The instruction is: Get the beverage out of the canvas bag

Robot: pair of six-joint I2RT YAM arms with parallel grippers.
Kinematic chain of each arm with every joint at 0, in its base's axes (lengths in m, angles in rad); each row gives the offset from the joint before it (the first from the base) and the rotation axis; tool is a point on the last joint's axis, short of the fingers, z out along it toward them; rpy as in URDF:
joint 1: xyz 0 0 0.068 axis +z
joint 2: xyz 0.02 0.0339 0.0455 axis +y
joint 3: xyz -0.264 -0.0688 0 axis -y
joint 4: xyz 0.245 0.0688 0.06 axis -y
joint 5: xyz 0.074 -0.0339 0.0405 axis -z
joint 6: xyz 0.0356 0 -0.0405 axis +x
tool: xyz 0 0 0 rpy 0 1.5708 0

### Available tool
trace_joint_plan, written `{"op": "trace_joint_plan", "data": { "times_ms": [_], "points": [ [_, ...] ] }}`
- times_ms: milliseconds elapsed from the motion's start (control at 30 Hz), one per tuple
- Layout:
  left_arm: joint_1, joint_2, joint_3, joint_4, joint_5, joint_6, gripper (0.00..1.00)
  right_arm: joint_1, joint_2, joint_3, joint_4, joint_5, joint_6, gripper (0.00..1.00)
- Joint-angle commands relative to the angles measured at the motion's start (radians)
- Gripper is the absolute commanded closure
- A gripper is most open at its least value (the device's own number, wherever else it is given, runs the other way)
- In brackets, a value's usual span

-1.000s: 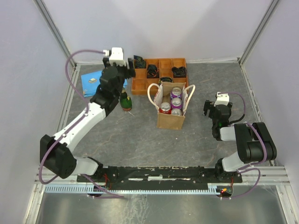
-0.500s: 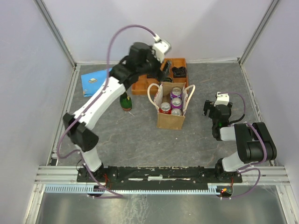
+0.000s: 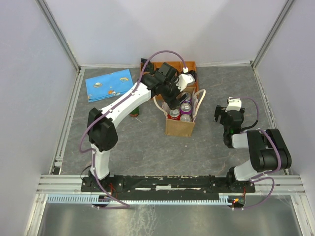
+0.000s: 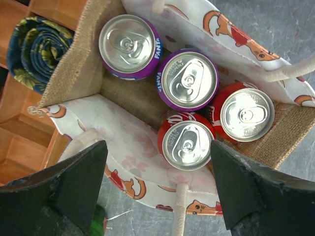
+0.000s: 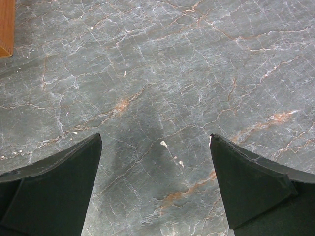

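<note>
Swung in from the left, the left end effector (image 4: 157, 152) hangs wide open above the canvas bag (image 3: 179, 127) on the counter (image 3: 128, 140), four cans (image 4: 188, 142) still inside, seemingly ready to descend; the right end effector (image 5: 155, 140) waits open.

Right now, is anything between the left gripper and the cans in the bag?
Nothing visible. The left gripper hangs open over the mouth of the bag; all four cans show bare tops, and both handles lie off to the sides. The cans stand packed together, so finger room looks tight.
</note>
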Motion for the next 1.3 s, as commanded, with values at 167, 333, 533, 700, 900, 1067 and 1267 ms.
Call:
{"op": "trace_joint_plan", "data": {
  "times_ms": [167, 333, 533, 700, 900, 1067, 1267],
  "points": [
    [-0.007, 0.017, -0.014, -0.045, 0.112, 0.125, 0.01, -0.004, -0.012, 0.028, 0.029, -0.010, 0.004, 0.01],
    [-0.018, 0.042, -0.019, -0.073, 0.116, 0.145, 0.01, -0.003, -0.012, 0.029, 0.029, -0.010, 0.004, 0.01],
    [-0.025, 0.063, -0.018, -0.096, 0.104, 0.166, 0.01, -0.003, -0.012, 0.028, 0.029, -0.010, 0.004, 0.01],
    [-0.027, 0.082, -0.018, -0.101, 0.076, 0.171, 0.01, -0.004, -0.011, 0.028, 0.029, -0.010, 0.004, 0.01],
    [-0.027, 0.110, -0.023, -0.101, 0.059, 0.187, 0.01, -0.003, -0.012, 0.028, 0.029, -0.010, 0.003, 0.01],
    [-0.026, 0.146, -0.025, -0.083, 0.057, 0.197, 0.01, -0.004, -0.012, 0.028, 0.029, -0.010, 0.004, 0.01],
    [-0.027, 0.167, -0.048, -0.024, 0.074, 0.194, 0.01, -0.003, -0.012, 0.028, 0.029, -0.010, 0.004, 0.01]
  ]
}}
